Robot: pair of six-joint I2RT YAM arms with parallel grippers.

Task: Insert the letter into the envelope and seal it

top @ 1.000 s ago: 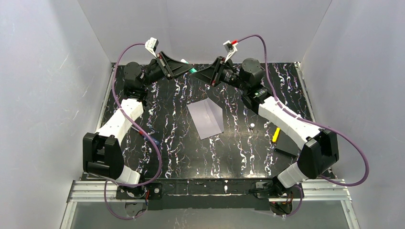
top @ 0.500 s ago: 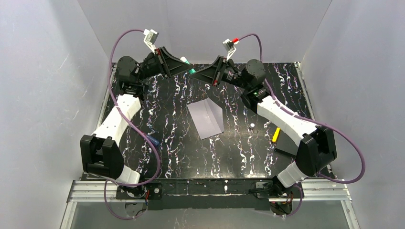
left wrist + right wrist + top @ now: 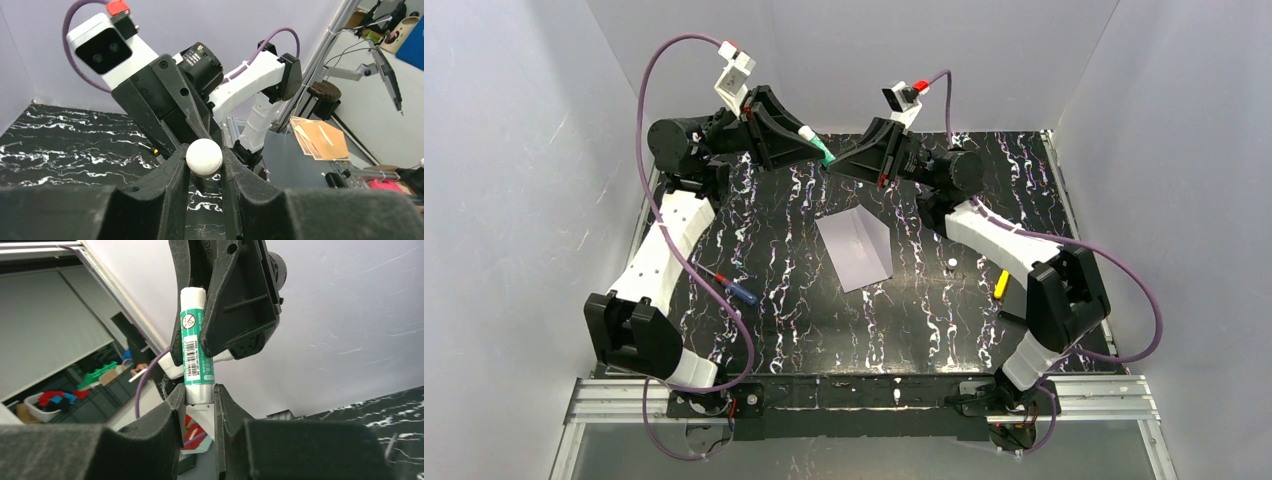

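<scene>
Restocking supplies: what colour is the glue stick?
The glue stick is green with a white end; right wrist view.

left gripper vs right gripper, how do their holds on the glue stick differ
The left gripper clamps the glue stick at its green labelled middle; the right gripper pinches its grey end. Left reaches from the left, right from the right. Both are shut on the same raised stick.

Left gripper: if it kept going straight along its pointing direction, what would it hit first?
The left gripper would likely run into the right gripper almost at once; they face each other, both shut on the same glue stick.
</scene>
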